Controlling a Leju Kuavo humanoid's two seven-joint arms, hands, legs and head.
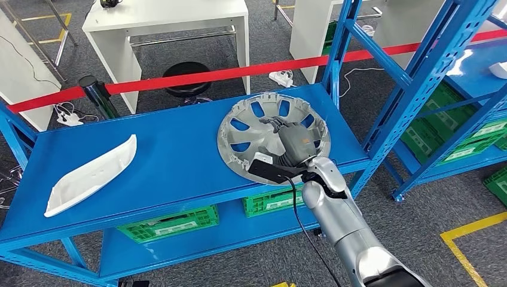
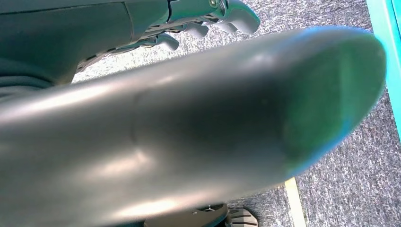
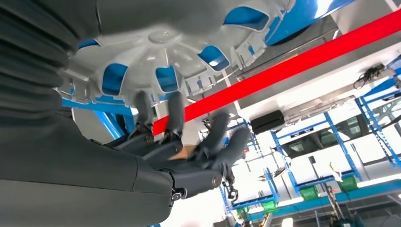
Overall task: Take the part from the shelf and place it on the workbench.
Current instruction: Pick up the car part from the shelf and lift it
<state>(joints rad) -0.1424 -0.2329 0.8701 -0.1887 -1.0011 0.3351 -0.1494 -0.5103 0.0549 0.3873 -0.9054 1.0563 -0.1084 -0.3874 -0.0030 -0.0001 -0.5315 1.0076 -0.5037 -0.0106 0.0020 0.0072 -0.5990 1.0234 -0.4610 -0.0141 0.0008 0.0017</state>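
A silver-grey wheel cover (image 1: 251, 128) lies on the blue shelf board (image 1: 173, 149), near its right front corner. My right hand (image 1: 288, 142) is over the cover's middle and right side, with the silver arm coming up from below. In the right wrist view the dark fingers (image 3: 174, 116) are spread and stretched toward the cover (image 3: 161, 42); nothing is clasped. My left hand (image 2: 198, 23) hangs over grey carpet, its thick thumb (image 2: 189, 137) standing apart from the fingers with nothing between them.
A long white moulded part (image 1: 89, 176) lies at the shelf's left end. Green crates (image 1: 170, 224) sit on the level below. A red barrier tape (image 1: 197, 78) runs behind the shelf, with white tables (image 1: 167, 24) and a black stool (image 1: 188, 78) beyond. Another blue rack (image 1: 460, 107) stands to the right.
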